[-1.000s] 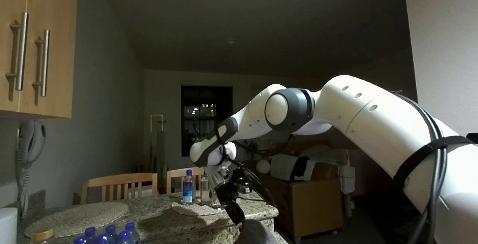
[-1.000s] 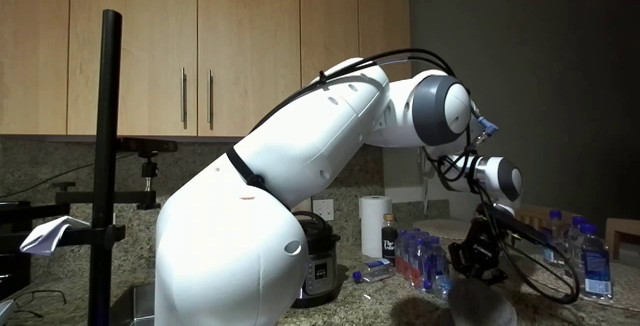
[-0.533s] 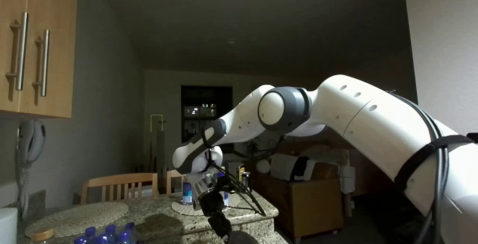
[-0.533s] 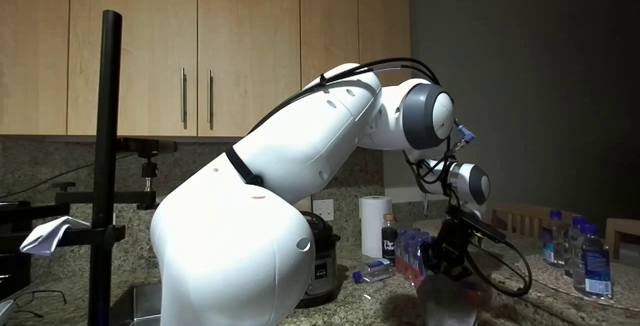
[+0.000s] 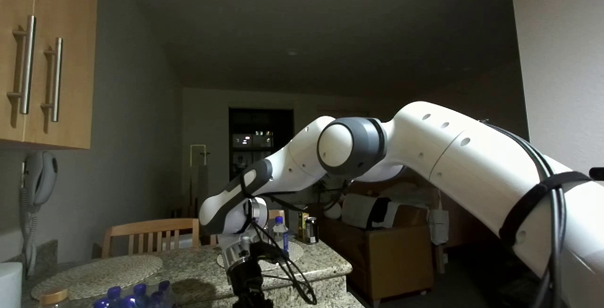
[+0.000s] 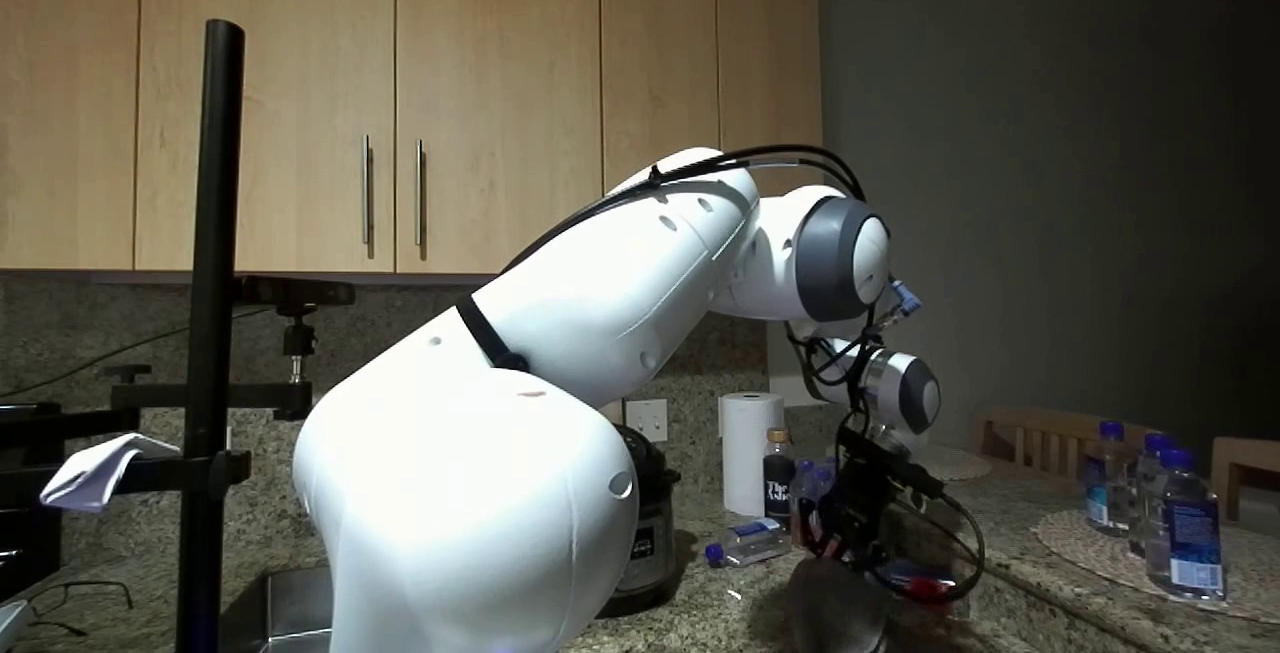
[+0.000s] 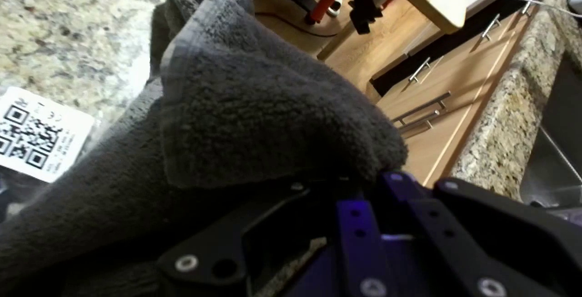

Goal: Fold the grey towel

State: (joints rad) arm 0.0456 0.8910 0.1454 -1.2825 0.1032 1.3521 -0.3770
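The grey towel (image 7: 273, 119) fills the middle left of the wrist view, bunched, with one edge folded over. My gripper (image 7: 370, 182) is shut on the towel; the cloth runs in between its fingertips, which are dark and partly hidden by it. In an exterior view the towel (image 6: 838, 605) hangs below the gripper (image 6: 845, 548), and its lower end is cut off by the frame. In an exterior view the wrist and gripper reach the bottom edge, and the towel is out of view there.
Several upright bottles (image 6: 808, 503) and a lying bottle (image 6: 750, 543) stand behind the gripper. More bottles (image 6: 1190, 533) are on a raised counter with a woven mat (image 6: 1060, 543). A pressure cooker (image 6: 645, 543) is behind the arm. A QR-code label (image 7: 38, 131) lies beside the towel.
The arm has moved left and lower in both exterior views, carrying the towel with it. The gripper has stayed on the towel, which has dropped out of sight in an exterior view.
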